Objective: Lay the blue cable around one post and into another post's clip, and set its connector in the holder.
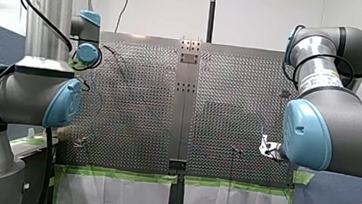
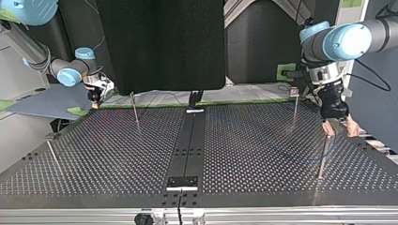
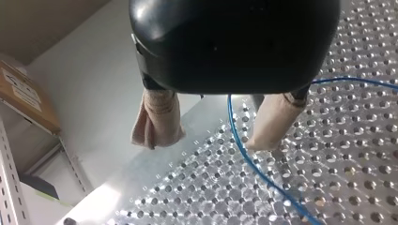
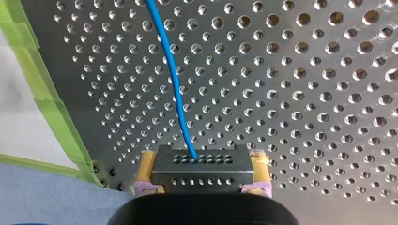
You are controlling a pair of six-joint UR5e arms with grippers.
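Note:
In the right wrist view my right gripper (image 4: 202, 180) is shut on the black connector block (image 4: 202, 166), with a yellow pad on each side. The blue cable (image 4: 173, 79) leaves the block and runs ahead over the perforated plate. In the top view this gripper (image 2: 96, 96) hangs at the plate's far left corner. My left gripper (image 3: 216, 131) is open, its beige pads (image 3: 157, 119) wide apart. The blue cable (image 3: 241, 145) passes loosely between them, close to one pad. In the top view it (image 2: 339, 126) hovers at the top of a thin post (image 2: 323, 154) at the right.
Other thin posts stand at the top view's far right (image 2: 294, 105), far left (image 2: 134, 110) and near left (image 2: 51, 152). A dark centre strip carries a small plate (image 2: 183, 183) near the front edge. Green tape (image 4: 42, 93) lines the plate's edge beside my right gripper.

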